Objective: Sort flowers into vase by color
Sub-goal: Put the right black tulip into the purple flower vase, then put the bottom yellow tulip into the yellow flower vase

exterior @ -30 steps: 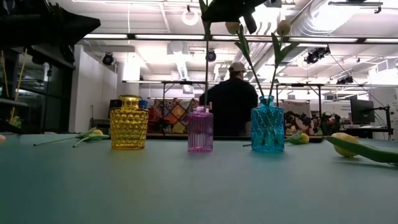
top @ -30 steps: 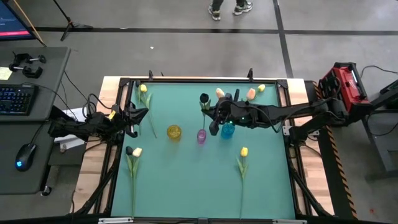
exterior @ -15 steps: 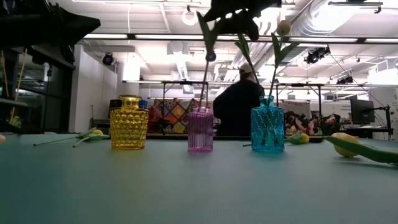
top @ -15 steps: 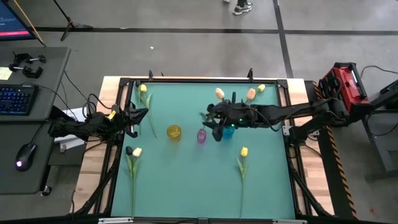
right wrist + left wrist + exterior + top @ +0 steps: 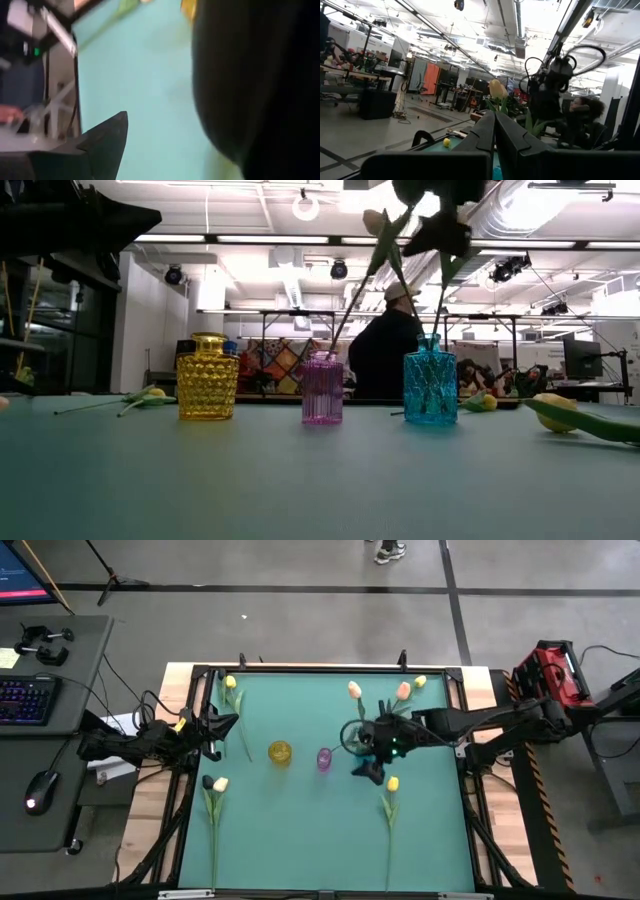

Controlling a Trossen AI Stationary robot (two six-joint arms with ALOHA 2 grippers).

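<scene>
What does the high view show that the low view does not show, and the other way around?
Only the high view shows every loose tulip. Only the low view shows the upper body of a person behind the table. Both show the yellow vase, purple vase and a yellow tulip lying on the mat.

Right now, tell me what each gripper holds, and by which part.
Nothing is held. The right gripper is open above the green table, past the blue glass vase; the left gripper is shut at the table's left edge.
</scene>
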